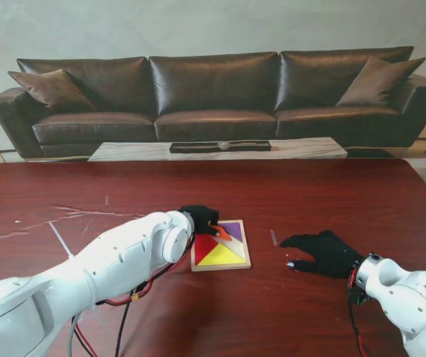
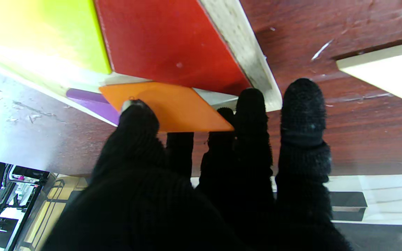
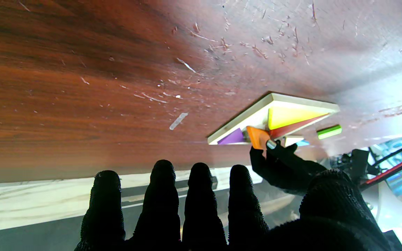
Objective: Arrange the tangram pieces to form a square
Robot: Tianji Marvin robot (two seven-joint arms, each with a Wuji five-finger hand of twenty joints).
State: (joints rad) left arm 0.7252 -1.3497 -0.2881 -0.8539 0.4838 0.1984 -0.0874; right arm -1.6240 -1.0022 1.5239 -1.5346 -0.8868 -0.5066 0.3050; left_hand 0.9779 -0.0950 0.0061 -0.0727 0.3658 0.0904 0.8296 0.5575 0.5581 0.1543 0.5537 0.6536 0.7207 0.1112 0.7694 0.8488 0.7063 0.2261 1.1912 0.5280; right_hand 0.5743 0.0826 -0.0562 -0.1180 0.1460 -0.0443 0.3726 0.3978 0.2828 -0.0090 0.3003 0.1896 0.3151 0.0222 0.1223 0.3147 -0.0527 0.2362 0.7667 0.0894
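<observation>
The left hand [image 1: 200, 218], in a black knit glove, reaches in over the far left corner of the tangram tray [image 1: 244, 253], which lies flat near the middle of the dark red-brown bench [image 1: 331, 201]. Its fingers [image 2: 250, 115] are closed around an orange parallelogram piece [image 2: 173, 104]: the thumb presses on the piece's upper face and the other fingers sit at its edge, so the piece is held tilted above the tray's far rim. The tray is a shallow, pale wooden square with a raised border. Inside it a red triangle [image 1: 204, 246] fills the left side, a yellow triangle [image 1: 222, 256] fills the side nearer to me, and a purple piece [image 1: 233, 228] sits in the far right corner. The colours are flat and glossy. No brand, label or writing can be read on the tray or the pieces. In the right wrist view a small green piece [image 3: 329, 131] and a pale piece [image 3: 292, 140] lie on the bench just beside the tray. To the right, well apart from the tray, the right hand [image 1: 324, 253] hovers palm down above the bench, its fingers [image 3: 162, 195] spread wide and holding nothing.
</observation>
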